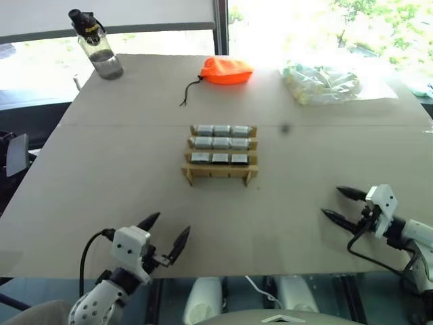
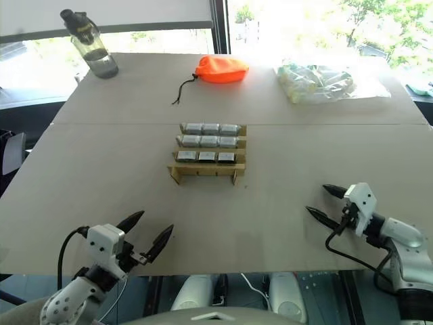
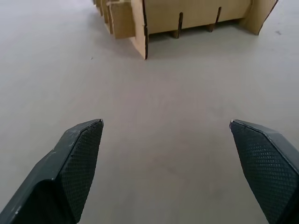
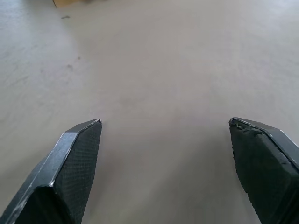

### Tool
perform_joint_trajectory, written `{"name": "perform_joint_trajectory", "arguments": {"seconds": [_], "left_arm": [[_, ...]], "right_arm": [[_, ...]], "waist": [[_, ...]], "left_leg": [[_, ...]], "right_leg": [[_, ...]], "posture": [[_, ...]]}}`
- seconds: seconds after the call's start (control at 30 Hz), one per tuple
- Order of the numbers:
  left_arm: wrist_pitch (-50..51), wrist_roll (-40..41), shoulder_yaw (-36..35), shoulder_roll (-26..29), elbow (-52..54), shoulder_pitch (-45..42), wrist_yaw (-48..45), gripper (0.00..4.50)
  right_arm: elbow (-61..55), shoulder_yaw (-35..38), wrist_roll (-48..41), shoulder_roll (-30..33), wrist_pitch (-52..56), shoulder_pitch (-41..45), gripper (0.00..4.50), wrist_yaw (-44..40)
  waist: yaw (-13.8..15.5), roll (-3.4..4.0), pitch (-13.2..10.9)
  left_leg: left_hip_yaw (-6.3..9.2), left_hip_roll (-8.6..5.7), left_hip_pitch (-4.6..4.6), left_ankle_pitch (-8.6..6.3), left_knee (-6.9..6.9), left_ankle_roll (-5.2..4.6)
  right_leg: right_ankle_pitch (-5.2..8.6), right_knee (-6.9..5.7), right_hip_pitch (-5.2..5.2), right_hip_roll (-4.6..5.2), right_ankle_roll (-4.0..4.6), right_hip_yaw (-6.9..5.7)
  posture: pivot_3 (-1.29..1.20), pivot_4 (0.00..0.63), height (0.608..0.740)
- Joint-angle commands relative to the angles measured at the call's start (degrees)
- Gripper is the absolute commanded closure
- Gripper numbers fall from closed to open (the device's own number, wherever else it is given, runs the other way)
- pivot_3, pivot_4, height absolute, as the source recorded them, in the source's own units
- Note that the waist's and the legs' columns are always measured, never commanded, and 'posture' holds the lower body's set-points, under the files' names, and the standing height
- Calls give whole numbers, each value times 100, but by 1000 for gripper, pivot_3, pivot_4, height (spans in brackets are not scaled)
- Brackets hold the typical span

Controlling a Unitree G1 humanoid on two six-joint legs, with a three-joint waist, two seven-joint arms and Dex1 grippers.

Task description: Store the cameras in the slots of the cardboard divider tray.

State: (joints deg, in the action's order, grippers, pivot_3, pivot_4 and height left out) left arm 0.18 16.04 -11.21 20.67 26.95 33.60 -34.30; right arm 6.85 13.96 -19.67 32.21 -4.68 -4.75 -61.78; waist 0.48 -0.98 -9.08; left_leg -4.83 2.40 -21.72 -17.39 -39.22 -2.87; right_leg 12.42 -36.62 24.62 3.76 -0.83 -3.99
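The tan cardboard divider tray (image 1: 220, 172) stands in the middle of the table, and silver-grey cameras (image 1: 220, 143) sit in its slots in three rows of three. My left gripper (image 1: 166, 234) hangs open and empty over the table's near left edge, pointing toward the tray. My right gripper (image 1: 342, 204) is open and empty at the near right, well apart from the tray. In the left wrist view the tray's front wall (image 3: 187, 18) stands beyond the open fingers (image 3: 79, 154).
An orange drawstring pouch (image 1: 226, 70) lies at the back centre. A clear bag of pale items (image 1: 325, 84) is at the back right, and a water bottle (image 1: 96, 45) stands at the back left. Bare tabletop surrounds the tray.
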Motion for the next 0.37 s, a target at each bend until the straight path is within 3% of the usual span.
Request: {"name": "perform_joint_trajectory", "arguments": {"seconds": [0.03,0.37], "left_arm": [[-126,185,-41,154,-80,-43,-247,0],[-114,305,-8,332,-219,-259,-505,0]], "right_arm": [[-210,183,-213,-6,-110,-150,199,128],[-477,272,-490,-36,-66,-471,199,371]], "waist": [[5,0,2],[31,1,5]], "left_leg": [[-1,0,0,0,0,0],[-2,0,-1,-2,0,-3]], "right_leg": [[0,0,0,0,0,1],[-2,0,0,2,1,2]], "posture": [[0,150,740],[0,150,740]]}}
